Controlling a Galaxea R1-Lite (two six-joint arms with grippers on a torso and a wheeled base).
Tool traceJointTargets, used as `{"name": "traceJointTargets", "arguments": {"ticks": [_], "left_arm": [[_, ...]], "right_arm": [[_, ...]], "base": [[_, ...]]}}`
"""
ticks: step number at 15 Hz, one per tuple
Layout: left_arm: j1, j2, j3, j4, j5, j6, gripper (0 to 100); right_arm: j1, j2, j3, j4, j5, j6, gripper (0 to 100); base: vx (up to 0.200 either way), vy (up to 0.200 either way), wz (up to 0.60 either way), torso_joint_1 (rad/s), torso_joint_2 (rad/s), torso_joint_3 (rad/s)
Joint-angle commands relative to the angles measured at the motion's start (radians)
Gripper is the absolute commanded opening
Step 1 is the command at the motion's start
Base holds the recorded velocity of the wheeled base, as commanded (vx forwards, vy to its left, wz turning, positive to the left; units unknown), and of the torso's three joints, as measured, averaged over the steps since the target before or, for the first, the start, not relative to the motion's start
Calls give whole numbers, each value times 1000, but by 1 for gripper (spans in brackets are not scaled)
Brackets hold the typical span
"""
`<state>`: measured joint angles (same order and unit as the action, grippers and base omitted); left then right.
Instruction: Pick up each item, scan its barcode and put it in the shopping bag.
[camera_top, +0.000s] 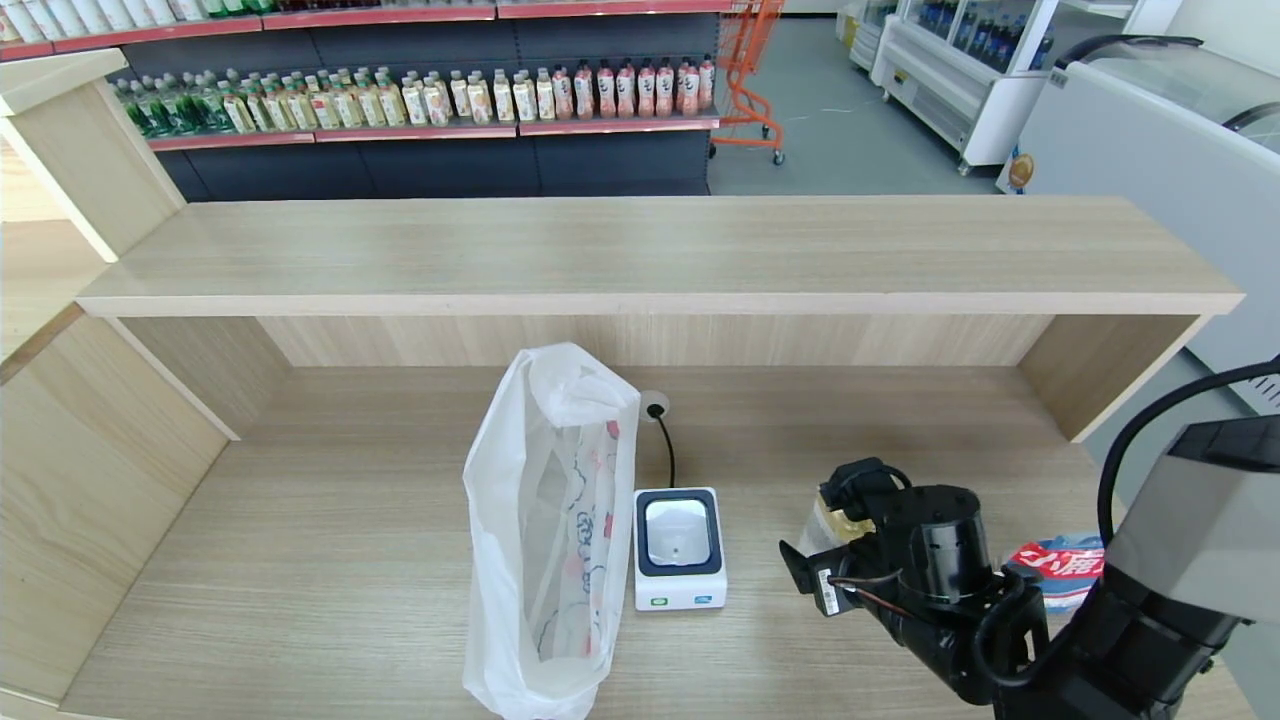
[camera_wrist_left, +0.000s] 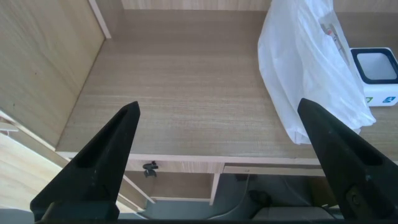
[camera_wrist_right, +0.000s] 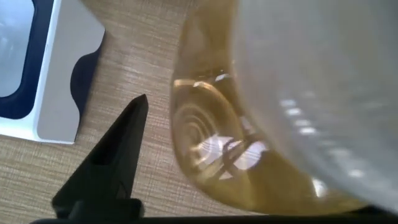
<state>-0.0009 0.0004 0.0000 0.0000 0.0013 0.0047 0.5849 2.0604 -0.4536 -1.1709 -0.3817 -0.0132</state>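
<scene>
A clear bottle of yellow drink (camera_top: 822, 522) lies on the counter right of the barcode scanner (camera_top: 680, 548), and its base looms close in the right wrist view (camera_wrist_right: 249, 137). My right gripper (camera_top: 835, 535) is around the bottle. One dark finger (camera_wrist_right: 109, 171) shows a gap to the bottle's side, so the gripper reads as open. The white shopping bag (camera_top: 550, 530) stands upright left of the scanner, with printing on it. My left gripper (camera_wrist_left: 219, 104) hangs open and empty over the counter's front edge, left of the bag (camera_wrist_left: 311, 68).
A red and blue snack packet (camera_top: 1060, 570) lies on the counter behind my right arm. The scanner's cable (camera_top: 665, 440) runs back to a hole in the counter. A raised wooden shelf (camera_top: 660, 250) and side walls (camera_top: 100, 470) enclose the work area.
</scene>
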Motion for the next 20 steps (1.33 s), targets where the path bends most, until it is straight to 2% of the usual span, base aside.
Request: {"name": "traceJointTargets", "arguments": {"ticks": [1,7,10,13,14,17,19,20], "left_arm": [[1,0,0,0,0,0,100],[-1,0,0,0,0,0,100],[1,0,0,0,0,0,100],[-1,0,0,0,0,0,100],[1,0,0,0,0,0,100],[1,0,0,0,0,0,100],[-1,0,0,0,0,0,100],[1,0,0,0,0,0,100]], "right_arm": [[0,7,-34,0,1,-1,0],[-2,-6,-71,7,-3,6,0],[-57,-11,-37,0,-3,10,0],[-100,-95,-31,14,73,85,0],[-115,-155,-30,36,145,116,0],[-281,-456,-43,293,656,191,0],[-381,-551,-42,367,974,225,0],[-396,-576,-39,382,1083,257,0]], "base": [[0,0,0,0,0,0],[0,0,0,0,0,0],[0,0,0,0,0,0],[0,0,0,0,0,0],[0,0,0,0,0,0],[0,0,0,0,0,0],[0,0,0,0,0,0],[0,0,0,0,0,0]]}}
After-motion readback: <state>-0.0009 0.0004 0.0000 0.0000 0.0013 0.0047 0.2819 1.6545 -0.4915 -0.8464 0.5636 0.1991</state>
